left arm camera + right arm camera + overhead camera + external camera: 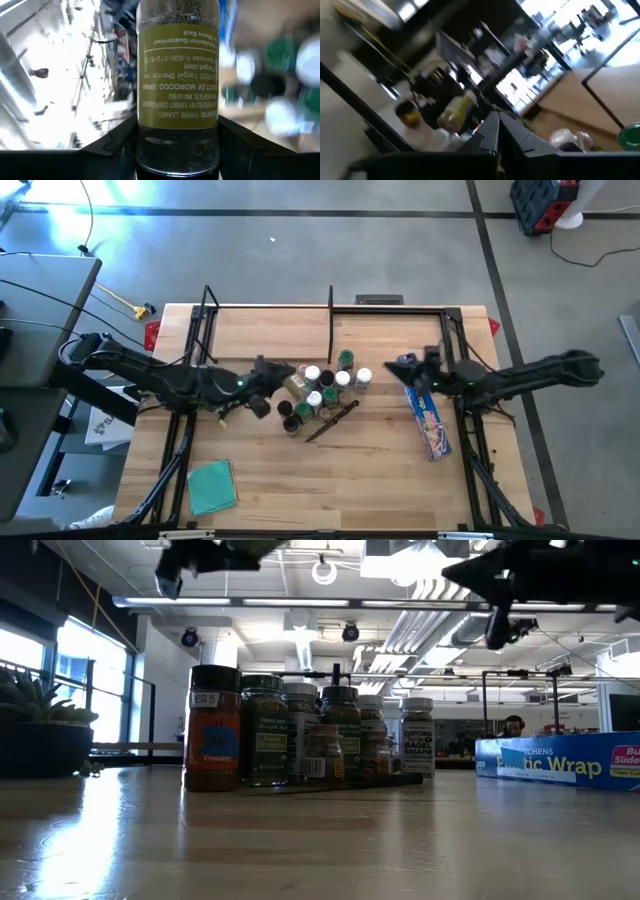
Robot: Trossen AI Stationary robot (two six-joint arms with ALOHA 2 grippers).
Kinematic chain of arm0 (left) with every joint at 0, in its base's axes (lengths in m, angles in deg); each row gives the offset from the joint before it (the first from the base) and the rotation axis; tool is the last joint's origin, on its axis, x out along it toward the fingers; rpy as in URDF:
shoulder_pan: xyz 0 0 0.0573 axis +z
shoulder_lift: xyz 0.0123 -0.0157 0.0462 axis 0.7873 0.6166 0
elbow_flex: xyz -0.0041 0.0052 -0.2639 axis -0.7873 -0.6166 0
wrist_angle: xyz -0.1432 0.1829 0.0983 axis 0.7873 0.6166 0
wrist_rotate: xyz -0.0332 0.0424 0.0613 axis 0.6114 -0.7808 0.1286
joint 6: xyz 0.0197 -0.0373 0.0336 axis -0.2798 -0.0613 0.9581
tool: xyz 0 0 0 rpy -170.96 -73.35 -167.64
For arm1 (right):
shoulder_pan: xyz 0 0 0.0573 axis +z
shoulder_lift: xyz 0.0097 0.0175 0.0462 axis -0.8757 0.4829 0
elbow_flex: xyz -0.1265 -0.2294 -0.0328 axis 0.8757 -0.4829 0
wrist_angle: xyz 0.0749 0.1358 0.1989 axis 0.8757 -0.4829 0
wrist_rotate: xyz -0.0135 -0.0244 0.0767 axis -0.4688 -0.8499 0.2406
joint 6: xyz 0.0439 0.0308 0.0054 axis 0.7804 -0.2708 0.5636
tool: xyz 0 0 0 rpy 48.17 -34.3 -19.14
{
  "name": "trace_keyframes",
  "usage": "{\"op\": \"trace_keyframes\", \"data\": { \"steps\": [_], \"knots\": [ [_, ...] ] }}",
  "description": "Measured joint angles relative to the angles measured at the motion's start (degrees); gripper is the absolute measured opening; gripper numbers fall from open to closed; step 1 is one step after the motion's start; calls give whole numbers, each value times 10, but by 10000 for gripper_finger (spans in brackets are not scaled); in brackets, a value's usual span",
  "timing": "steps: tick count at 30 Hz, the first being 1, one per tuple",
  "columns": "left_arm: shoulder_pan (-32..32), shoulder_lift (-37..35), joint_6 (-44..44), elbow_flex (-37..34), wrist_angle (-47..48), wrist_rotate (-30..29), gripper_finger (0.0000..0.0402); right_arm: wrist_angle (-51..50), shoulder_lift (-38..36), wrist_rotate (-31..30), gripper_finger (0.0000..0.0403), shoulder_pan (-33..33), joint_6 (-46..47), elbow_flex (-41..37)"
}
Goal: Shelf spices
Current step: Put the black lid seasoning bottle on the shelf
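Several spice jars (322, 392) with white, green and black caps stand upright in a cluster at mid-table, seen also in the low view (310, 735). My left gripper (272, 380) hangs just left of them and above them. It is shut on a clear jar with an olive-green label (177, 85), also visible in the high view (295, 386). My right gripper (400, 365) hovers right of the cluster, shut and empty, its fingers together (497, 131). The shelf (270, 310) with its black rods stands at the table's far edge. My left gripper pinches the jar between its two fingers (120, 140), one on each side of the clear end (177, 150) beyond the label, the end nearest the wrist. The fingers come nearly level from the table's left and lie along the jar. The jar is lifted clear, lying about level, pointing away from the wrist toward the cluster.
A dark-handled knife (335, 420) lies just in front of the jars. A long blue wrap box (428, 420) lies at the right, under my right arm. A green cloth (210, 485) lies at the near left. Black frame rods (330, 325) rise at the back.
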Motion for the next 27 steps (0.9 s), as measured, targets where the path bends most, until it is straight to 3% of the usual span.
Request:
{"op": "trace_keyframes", "data": {
  "steps": [3,5,11,22,27],
  "knots": [
    [1,35,101,0,-14,-51,195,-47,59,-26,0,-12,-64,66],
    [1,53,135,0,-27,-66,195,-79,102,-48,0,-21,-60,113],
    [-3,80,141,0,-25,-75,195,-220,211,73,12,-26,-104,275],
    [-50,86,153,0,-35,-83,195,-601,390,207,167,-16,-170,604],
    [-71,86,160,0,-39,-85,195,-648,448,256,219,-14,-161,693]
  ]
}}
